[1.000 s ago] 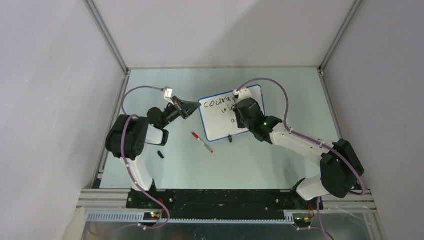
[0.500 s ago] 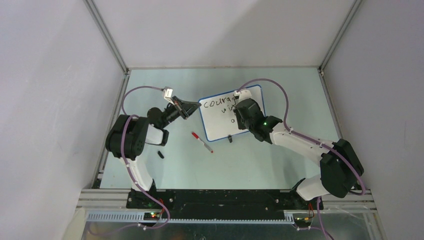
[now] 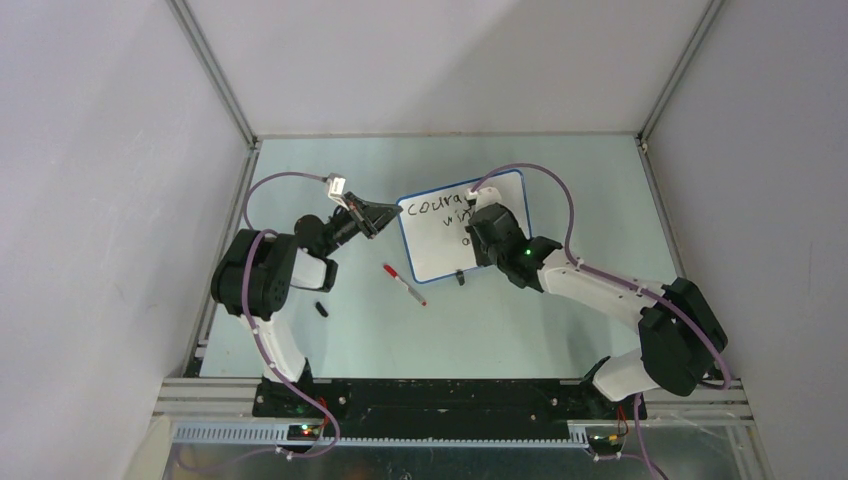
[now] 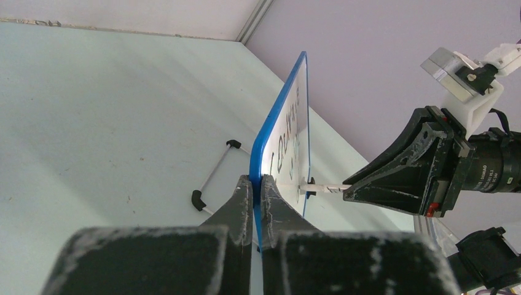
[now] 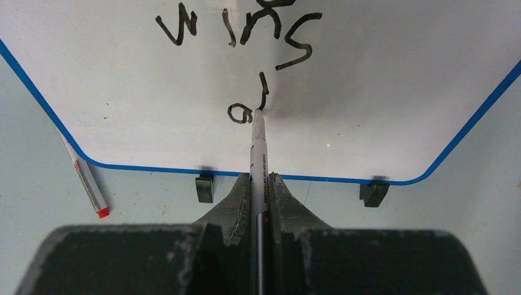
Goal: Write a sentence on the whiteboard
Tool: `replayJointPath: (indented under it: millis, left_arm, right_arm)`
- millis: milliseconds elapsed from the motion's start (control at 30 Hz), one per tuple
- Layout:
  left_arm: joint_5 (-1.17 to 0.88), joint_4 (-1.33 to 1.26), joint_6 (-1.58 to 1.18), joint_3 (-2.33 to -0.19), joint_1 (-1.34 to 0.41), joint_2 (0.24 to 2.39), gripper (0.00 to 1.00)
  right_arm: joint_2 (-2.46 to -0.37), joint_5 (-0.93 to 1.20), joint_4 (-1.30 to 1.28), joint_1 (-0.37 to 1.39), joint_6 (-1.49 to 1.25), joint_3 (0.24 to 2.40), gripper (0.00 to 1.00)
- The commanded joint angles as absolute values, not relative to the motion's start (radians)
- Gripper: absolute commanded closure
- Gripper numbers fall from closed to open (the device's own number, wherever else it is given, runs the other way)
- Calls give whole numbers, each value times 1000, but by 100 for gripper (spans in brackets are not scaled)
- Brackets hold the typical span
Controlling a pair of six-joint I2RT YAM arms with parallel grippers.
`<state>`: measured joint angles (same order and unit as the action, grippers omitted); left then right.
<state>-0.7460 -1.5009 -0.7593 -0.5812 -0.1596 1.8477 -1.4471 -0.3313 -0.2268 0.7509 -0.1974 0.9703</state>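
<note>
- Bottom centre of the right wrist view: the right claw [image 5: 258,179] is clamped on a thin white pen [image 5: 257,144], which runs straight up the middle of the frame.
- The pen's tip is touching the board [image 5: 393,92] just above its lower blue rim, at the foot of an "l" beside an "a". I'd say the third word has only just begun.
- Lower left of that view, a spare marker [image 5: 86,181] with a red end lies on the table [image 3: 580,190], just beside the board's corner.
- Above the tip the writing [image 3: 432,207] reads "wins", and the top view shows "coura" on the line above before the arm covers the rest.
- Left wrist view: the left claw [image 4: 257,185] is pinched on the board's blue edge, and the board stands on edge.
- Risk: too hard a push from the pen could swing the board about that one thin grip, or skid its feet [image 5: 204,187], smearing the stroke.
- Risk: the pen could slip between the fingers and the line would wander.
</note>
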Motion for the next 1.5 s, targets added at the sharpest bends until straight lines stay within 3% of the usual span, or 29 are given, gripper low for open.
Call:
replayJointPath:
  millis: [0, 967, 1467]
  left_arm:
    - [-772, -1531, -708, -573, -163, 1829, 100]
    - [-773, -1531, -710, -578, -162, 1836, 100]
    - [-772, -1531, -710, -577, -162, 1838, 100]
  right_arm:
    - [-1424, -345, -228, 761, -213, 959, 100]
    - [-1308, -374, -235, 763, -183, 962, 100]
    - [-1362, -370, -208, 747, -183, 962, 100]
